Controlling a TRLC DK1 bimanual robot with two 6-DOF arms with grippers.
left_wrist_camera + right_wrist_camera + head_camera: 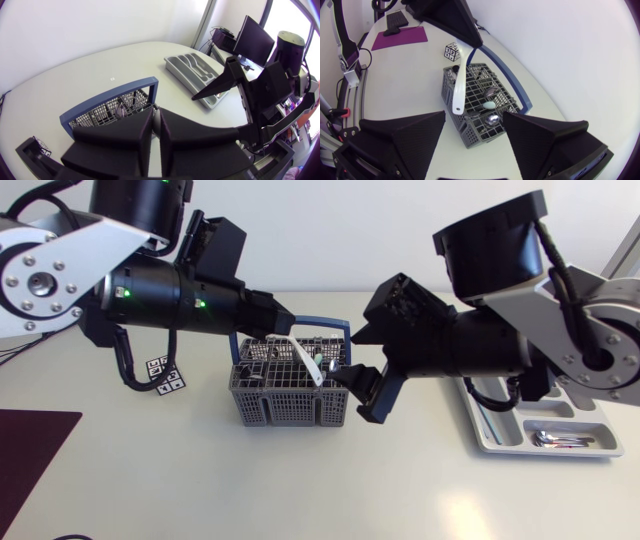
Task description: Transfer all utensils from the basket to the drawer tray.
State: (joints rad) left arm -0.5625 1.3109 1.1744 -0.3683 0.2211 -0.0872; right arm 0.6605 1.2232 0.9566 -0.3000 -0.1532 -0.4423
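White plastic utensil [303, 363] hangs tilted over the grey mesh basket [285, 398] at frame centre, clenched in our left jaws. Right jaws are spread wide and empty, just right of the basket. The grey drawer tray [487, 430], lower right on the worktop, already holds metal cutlery [560, 441]. Spoons [492, 119] lie in the basket, so we judge the task partly done.

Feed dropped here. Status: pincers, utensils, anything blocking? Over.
Left pincer shut on long white utensil over grey mesh basket. Right pincer open beside it. Metal spoons inside. Right arm between basket and grey tray.
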